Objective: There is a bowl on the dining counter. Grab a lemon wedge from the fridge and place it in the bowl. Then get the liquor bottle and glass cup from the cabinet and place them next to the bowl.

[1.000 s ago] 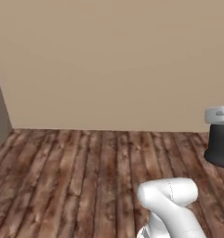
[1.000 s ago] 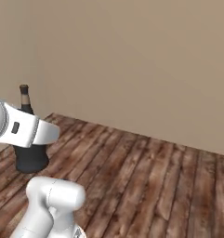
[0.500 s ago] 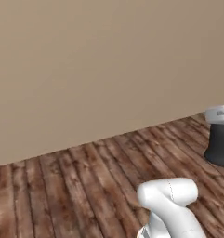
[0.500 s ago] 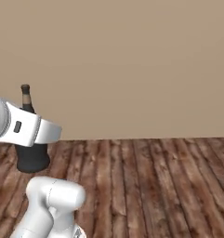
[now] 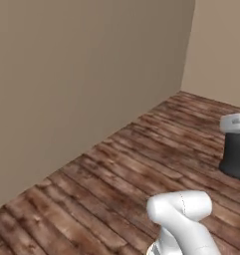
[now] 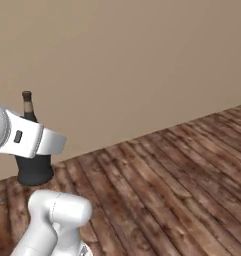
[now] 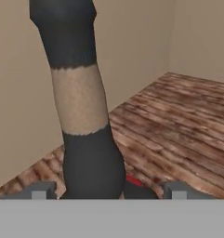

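Gripping one liquor bottle (image 7: 85, 139) between two jaws over wooden floor (image 5: 141, 169).

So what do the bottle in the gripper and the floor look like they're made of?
The liquor bottle looks like dark, near-black glass with a matt finish and a tan, speckled band like a paper label; being rendered, plastic can't be ruled out. The floor looks like wooden planks, brown and streaky, with visible board seams and a low sheen.
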Tool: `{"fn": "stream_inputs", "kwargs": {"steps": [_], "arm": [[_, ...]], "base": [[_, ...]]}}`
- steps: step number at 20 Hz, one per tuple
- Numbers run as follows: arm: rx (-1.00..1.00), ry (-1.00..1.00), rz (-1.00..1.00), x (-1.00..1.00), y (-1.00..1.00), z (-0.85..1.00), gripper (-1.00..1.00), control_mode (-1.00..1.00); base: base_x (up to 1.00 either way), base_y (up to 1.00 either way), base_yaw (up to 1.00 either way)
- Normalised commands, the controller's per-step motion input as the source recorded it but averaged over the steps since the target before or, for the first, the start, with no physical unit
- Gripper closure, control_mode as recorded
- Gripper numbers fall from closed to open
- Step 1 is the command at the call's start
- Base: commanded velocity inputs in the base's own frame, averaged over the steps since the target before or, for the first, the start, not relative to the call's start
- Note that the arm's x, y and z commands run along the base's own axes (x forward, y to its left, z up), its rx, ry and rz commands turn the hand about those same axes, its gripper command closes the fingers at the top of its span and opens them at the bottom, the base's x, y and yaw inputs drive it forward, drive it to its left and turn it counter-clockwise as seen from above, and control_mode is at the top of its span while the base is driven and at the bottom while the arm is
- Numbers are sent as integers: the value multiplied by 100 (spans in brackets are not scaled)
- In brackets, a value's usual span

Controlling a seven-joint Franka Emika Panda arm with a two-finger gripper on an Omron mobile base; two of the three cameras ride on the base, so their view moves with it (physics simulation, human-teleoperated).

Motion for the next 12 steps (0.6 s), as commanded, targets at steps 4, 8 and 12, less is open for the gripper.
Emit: {"fn": "stream_inputs", "kwargs": {"steps": [4,8,12], "arm": [[0,0,0,0,0,0,100,100],[0,0,0,0,0,0,100,100],[0,0,0,0,0,0,100,100]], "base": [[74,0,-72],[73,-1,-71],[81,0,-69]]}}
